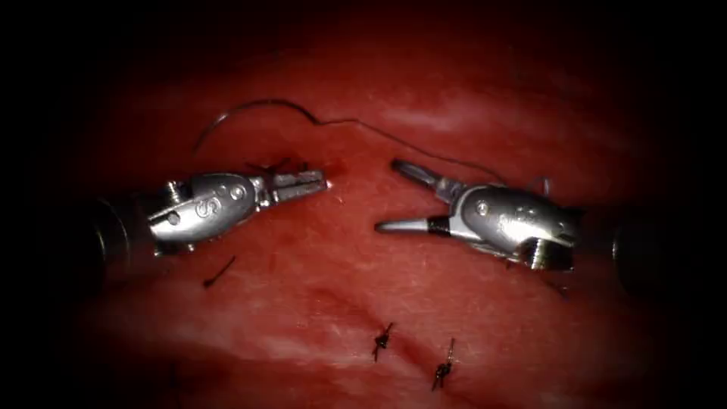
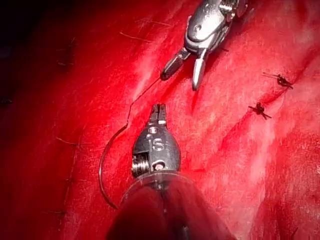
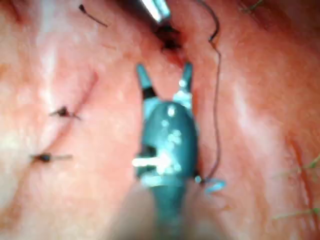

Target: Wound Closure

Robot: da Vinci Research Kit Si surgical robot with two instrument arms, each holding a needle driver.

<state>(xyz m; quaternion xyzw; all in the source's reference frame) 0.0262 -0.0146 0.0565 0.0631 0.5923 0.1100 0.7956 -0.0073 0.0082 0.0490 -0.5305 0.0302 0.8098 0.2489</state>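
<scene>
Needle (image 1: 227,120), curved and dark, lies on the tissue (image 1: 394,303) up and to the left of the left tool (image 1: 316,180), its arc opening downward toward that tool's body; as far as I can judge it rests on the surface and is not buried, though the dim edge makes that hard to swear to. Thread (image 1: 394,140) runs from its right end across to the right, passing just above the right tool (image 1: 388,195). The left tool's jaws look closed, tips at a dark knot on the cut (image 1: 333,168); whether they pinch anything there I cannot tell. The right tool's jaws stand wide apart, holding nothing. The left arm is plainly nearer the needle. Two tied stitches (image 1: 383,341) sit lower on the cut, and a cut end of thread (image 1: 219,271) lies below the left tool.
</scene>
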